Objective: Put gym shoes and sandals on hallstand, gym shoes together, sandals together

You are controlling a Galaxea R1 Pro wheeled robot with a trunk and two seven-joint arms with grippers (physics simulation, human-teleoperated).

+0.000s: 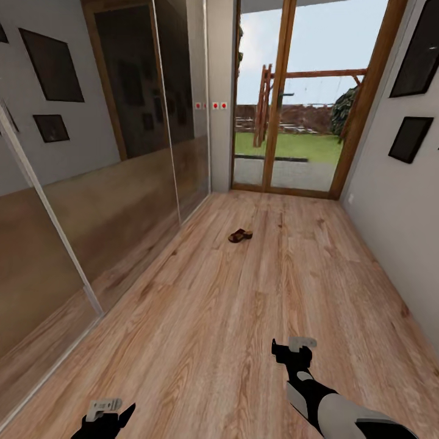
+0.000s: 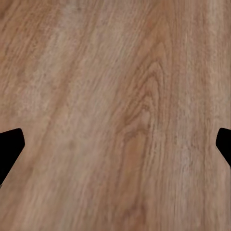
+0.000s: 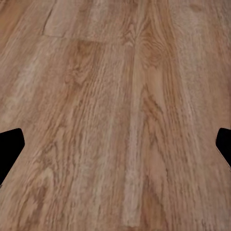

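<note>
A small brown sandal (image 1: pixel 240 235) lies on the corridor floor (image 1: pixel 244 317) well ahead of me, near the far end; at this distance I cannot tell whether it is one sandal or a pair together. My left gripper (image 1: pixel 114 410) hangs low at the near left and my right gripper (image 1: pixel 291 347) sits a little further forward on the right. Both are far short of the sandal. In the left wrist view the left gripper (image 2: pixel 115 144) is open over bare planks, as is the right gripper (image 3: pixel 115 144) in the right wrist view. The gym shoes and the hallstand are out of view.
Mirrored sliding doors (image 1: pixel 91 201) line the left side of the corridor. A grey wall (image 1: pixel 396 213) with dark picture frames runs along the right. A wood-framed glass door (image 1: pixel 286 122) to a garden closes the far end.
</note>
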